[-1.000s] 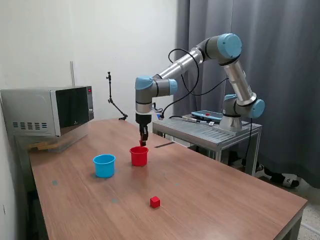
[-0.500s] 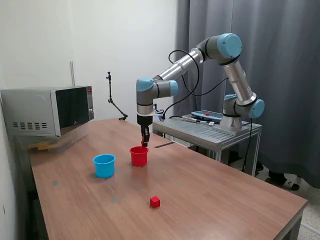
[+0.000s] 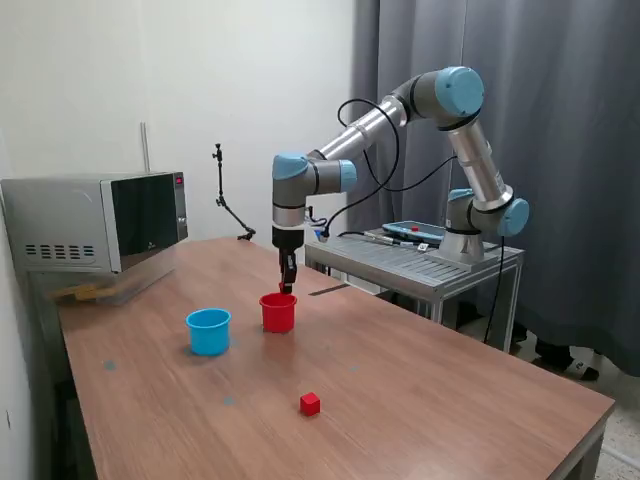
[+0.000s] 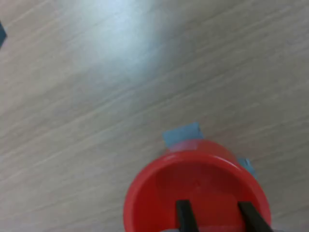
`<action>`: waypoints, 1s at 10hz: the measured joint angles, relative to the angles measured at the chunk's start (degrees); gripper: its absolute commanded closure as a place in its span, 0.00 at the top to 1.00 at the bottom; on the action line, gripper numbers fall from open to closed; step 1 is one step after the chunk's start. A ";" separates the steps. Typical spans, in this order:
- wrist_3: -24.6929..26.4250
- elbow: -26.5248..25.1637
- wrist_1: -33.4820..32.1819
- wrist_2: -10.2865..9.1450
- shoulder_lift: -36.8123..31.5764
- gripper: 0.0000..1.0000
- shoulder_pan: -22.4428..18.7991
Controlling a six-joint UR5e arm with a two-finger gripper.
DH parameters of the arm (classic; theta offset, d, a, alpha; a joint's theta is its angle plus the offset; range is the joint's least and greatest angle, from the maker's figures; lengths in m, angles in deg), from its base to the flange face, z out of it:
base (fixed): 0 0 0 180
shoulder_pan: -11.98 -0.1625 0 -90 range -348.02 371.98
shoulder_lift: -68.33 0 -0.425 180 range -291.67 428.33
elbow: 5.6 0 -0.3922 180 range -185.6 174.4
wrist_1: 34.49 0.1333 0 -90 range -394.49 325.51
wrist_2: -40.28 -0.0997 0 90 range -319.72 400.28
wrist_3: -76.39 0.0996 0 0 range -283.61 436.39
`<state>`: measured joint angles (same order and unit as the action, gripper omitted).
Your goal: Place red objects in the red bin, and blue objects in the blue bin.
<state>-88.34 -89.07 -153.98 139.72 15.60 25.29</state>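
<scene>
The red bin stands mid-table, and the wrist view shows its open mouth from above. My gripper hangs just over its far rim, fingers pointing down. The two dark fingers stand a cube's width apart over the cup, with red between them that blends into the cup's inside. A red speck at the fingertips in the exterior view looks like a red cube held there. Another red cube lies on the table nearer the front. The blue bin stands to the exterior view's left of the red bin. Blue objects show.
A microwave sits at the table's back corner on the exterior view's left. A metal stand bearing the arm's base is behind the table on the exterior view's right. Small blue-grey tape patches mark the wood beside the red bin.
The gripper has only shifted slightly above the red bin's rim. The cups and the loose red cube have not moved.
</scene>
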 measured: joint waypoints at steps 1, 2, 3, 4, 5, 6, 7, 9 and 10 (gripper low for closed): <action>-0.01 0.09 -0.56 -0.34 0.01 0.00 -0.02; -0.03 0.05 -0.95 -0.51 0.06 0.00 -0.01; -0.05 -0.04 -1.17 -0.59 0.11 0.00 0.00; -0.06 -0.15 -1.27 -0.63 0.14 0.00 0.03; -0.06 -0.23 -1.32 -0.64 0.16 1.00 0.07; -0.06 -0.25 -1.34 -0.65 0.16 1.00 0.10; -0.06 -0.27 -1.35 -0.64 0.16 1.00 0.10; -0.06 -0.29 -1.35 -0.59 0.17 1.00 0.10; -0.06 -0.29 -1.36 -0.58 0.17 1.00 0.10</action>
<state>-88.40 -89.36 -155.34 139.14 15.77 25.38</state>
